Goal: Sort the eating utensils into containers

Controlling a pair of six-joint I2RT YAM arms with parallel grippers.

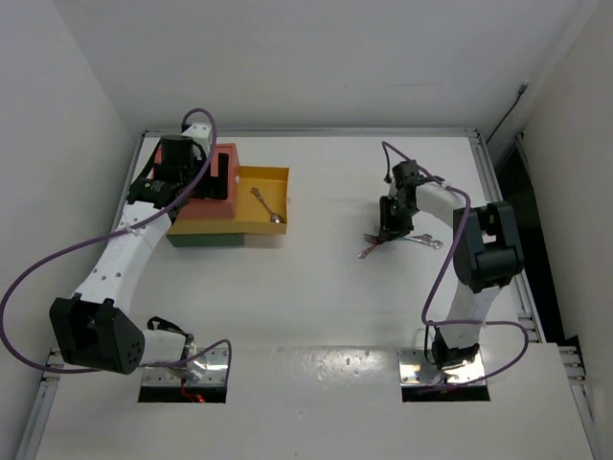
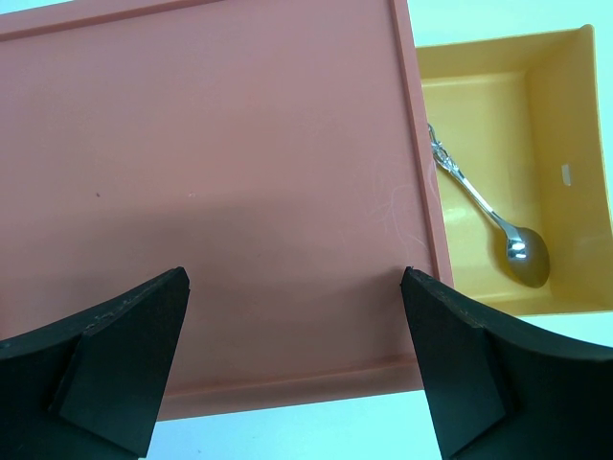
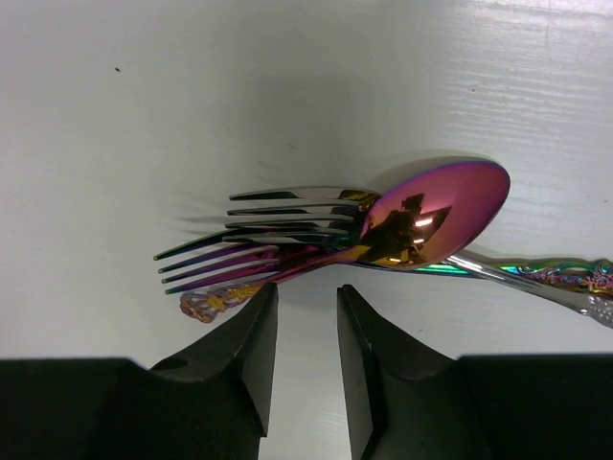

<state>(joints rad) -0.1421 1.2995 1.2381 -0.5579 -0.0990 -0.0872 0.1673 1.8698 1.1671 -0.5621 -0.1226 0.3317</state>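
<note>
- The drawer block (image 1: pixel 215 213) stands on the white bench (image 1: pixel 316 287), and everything below is placed from it.
- Its red-orange top (image 2: pixel 239 144) is flat and bare, and its dark green bottom drawer (image 1: pixel 206 241) shows only as a strip along the block's near side.
- The yellow drawer (image 2: pixel 536 125) is pulled out to the block's right.
- One silver spoon (image 2: pixel 484 206) lies slantwise inside that yellow drawer, bowl up, with the bowl toward the near wall and the handle toward the block.
- The left gripper (image 2: pixel 295 287) hangs over the block's top, released, its two fingers spread wide with nothing between them.
- The other utensils lie in a small heap on the bench, well to the right of the block.
- In the heap, a shiny purple spoon (image 3: pixel 436 216) rests across two forks (image 3: pixel 287 228), one with rainbow-tinted tines and one silver, touching them.
- An ornate handle (image 3: pixel 565 280) sticks out from under the spoon's bowl, on the side away from the forks.
- The right gripper (image 3: pixel 306 292) hovers at this heap, far right of the block, with its tips just beside the fork handles.
- Its jaws stand a narrow gap apart, grasping nothing, with bare bench visible between them.
</note>
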